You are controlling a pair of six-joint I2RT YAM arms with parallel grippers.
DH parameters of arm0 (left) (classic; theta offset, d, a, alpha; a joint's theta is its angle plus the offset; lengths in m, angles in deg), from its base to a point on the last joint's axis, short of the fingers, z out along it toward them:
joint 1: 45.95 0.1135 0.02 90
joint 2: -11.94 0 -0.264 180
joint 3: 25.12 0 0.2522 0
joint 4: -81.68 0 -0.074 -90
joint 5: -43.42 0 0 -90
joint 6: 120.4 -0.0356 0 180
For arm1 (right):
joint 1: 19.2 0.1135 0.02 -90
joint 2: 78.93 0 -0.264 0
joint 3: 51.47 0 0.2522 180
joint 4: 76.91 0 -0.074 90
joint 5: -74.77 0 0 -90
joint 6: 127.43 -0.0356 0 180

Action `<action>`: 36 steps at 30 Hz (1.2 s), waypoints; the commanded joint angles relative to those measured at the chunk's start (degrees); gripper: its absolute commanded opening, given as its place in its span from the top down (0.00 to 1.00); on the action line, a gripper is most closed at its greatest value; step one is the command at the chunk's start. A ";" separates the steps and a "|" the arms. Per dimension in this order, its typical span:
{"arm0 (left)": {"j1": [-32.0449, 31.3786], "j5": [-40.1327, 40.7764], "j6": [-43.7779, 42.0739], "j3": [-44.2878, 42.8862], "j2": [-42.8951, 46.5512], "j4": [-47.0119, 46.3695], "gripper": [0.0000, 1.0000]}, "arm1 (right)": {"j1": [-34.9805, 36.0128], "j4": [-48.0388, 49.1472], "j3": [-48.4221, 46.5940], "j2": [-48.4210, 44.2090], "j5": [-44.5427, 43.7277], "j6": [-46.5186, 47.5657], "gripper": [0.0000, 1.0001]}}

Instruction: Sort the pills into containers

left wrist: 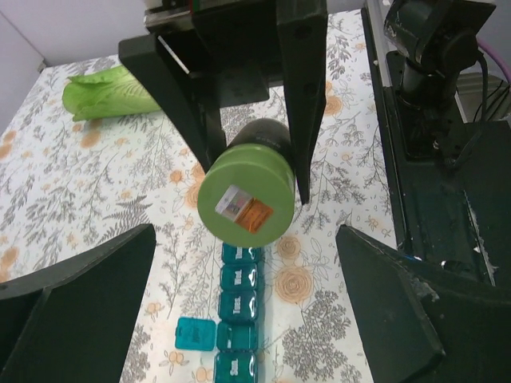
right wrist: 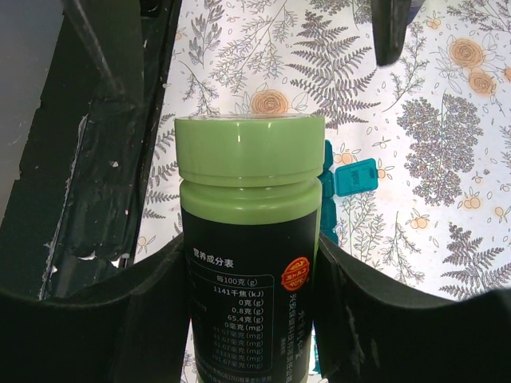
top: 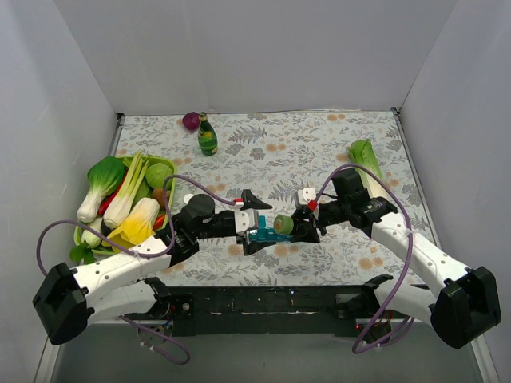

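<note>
Grips a green-capped bottle (top: 283, 224) sideways in the right gripper (top: 294, 226), centre of the overhead view, directly above the teal pill organiser (top: 265, 234) lying flat on the tablecloth (top: 319, 152). Spreads the left gripper (top: 252, 220) wide, empty, facing the cap.

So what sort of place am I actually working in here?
Probably a robot test booth, not a real kitchen: plain white wall panels enclose a floral-print tablecloth, and plastic-looking bok choy shares it with a teal-blue plastic pill organiser.
</note>
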 commanded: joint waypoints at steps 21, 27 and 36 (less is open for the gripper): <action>-3.28 1.09 -3.16 -8.97 -10.24 1.97 0.43 | -0.03 0.39 -1.38 -0.87 2.43 0.37 0.99; -3.28 0.30 -1.68 -11.08 -11.12 6.54 0.59 | -0.03 0.30 -1.21 -1.04 2.43 0.37 0.99; -2.23 5.04 25.97 -24.41 -17.35 20.76 1.00 | -0.03 0.83 -1.12 -1.31 -0.46 0.11 0.99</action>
